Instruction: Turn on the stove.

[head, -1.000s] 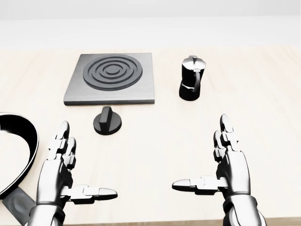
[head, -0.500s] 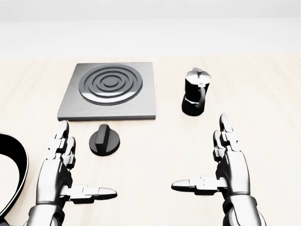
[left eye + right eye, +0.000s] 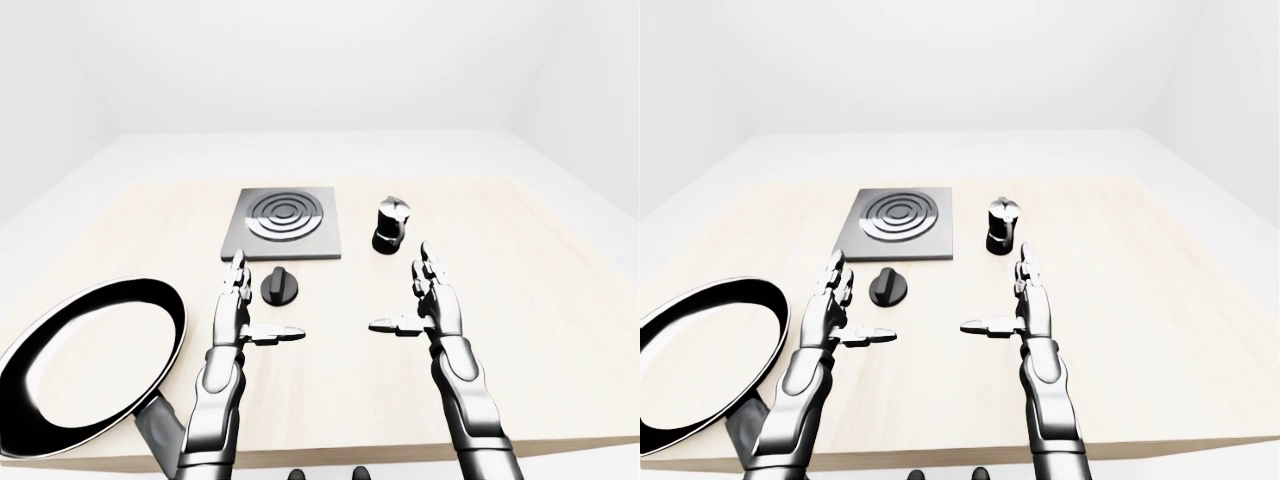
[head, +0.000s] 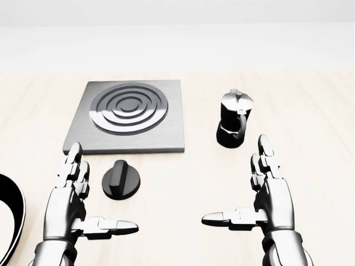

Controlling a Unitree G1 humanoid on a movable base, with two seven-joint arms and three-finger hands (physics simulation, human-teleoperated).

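A grey square stove plate (image 4: 127,117) with dark concentric rings lies flat on the pale wooden table (image 4: 310,105). Its black round knob (image 4: 121,179) sits just below the plate's lower edge in the head view. My left hand (image 4: 91,197) is open, fingers spread, a little left of and below the knob, not touching it. My right hand (image 4: 249,191) is open too, thumb pointing left, well to the right of the knob and below the moka pot.
A black moka pot (image 4: 233,119) stands upright right of the stove plate, just above my right hand. A large black frying pan (image 3: 85,362) lies at the table's lower left, its rim at the head view's left edge (image 4: 12,219).
The whole picture has shifted down in the head view: the camera has moved toward the stove. Plate, knob and pot sit lower and larger; the pan appears further left. Both hands keep their pose.
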